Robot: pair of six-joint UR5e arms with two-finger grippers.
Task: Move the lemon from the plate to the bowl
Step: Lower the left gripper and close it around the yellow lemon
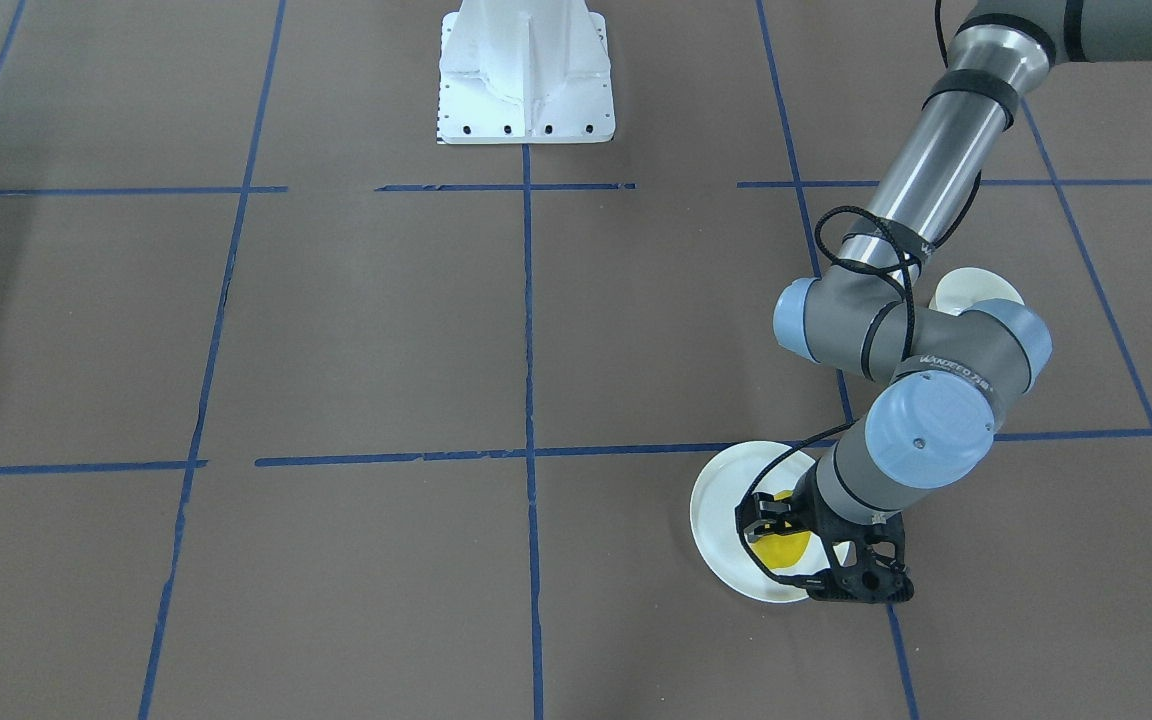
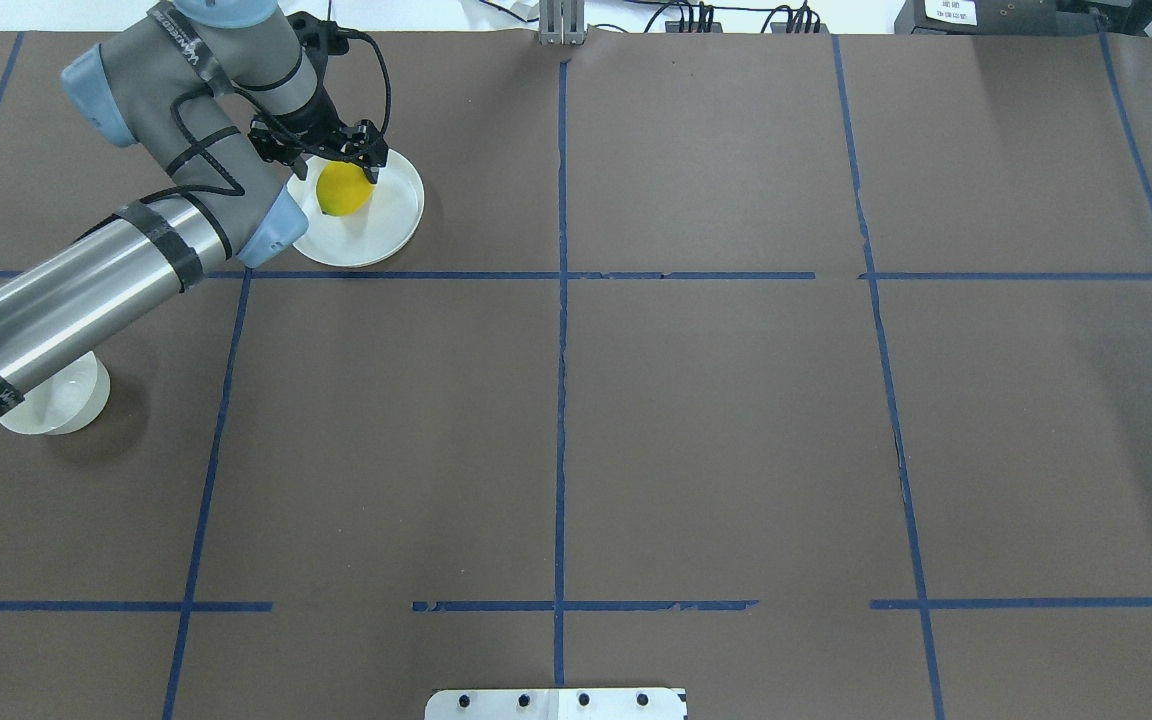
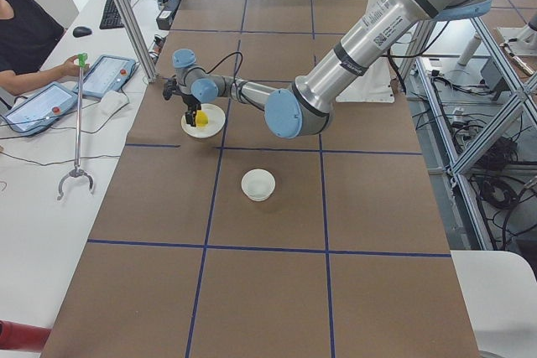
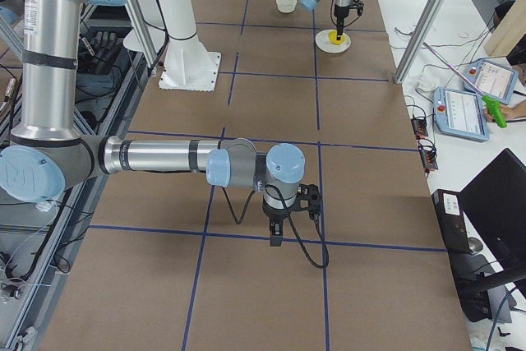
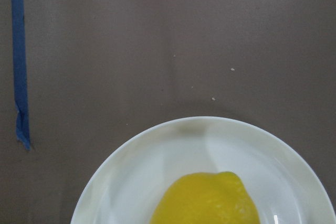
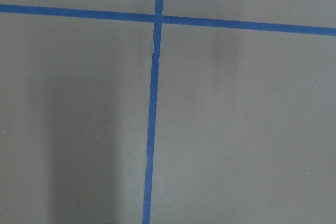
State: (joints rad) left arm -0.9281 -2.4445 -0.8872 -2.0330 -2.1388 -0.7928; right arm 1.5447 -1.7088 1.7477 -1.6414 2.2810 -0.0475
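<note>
lemon [image 2: 343, 190] is seen lying on the plate [image 2: 386, 235], a little toward 11 o'clock of the plate's middle in the overhead view. plate is set in the table's [image 2: 716, 420] far corner, toward 10 o'clock in that view. left gripper [image 2: 336, 170] is held directly over the lemon, pointing down, its jaws spread with one on either side of the fruit's upper part; whether the lemon is touched cannot be told. in the left wrist view the lemon is cut off at 6 o'clock, with the plate's rim curving round it and bare brown table beyond.

bowl [image 2: 51, 405] is found at 8 o'clock from the plate in the overhead view, well apart from it and partly covered by the left arm's forearm. nothing is seen in the part of it that shows.

right gripper [image 4: 276, 240] is seen only in the exterior right view, pointing down near a crossing of blue tape lines [image 6: 152, 129]; whether it is released or clenched cannot be told.
</note>
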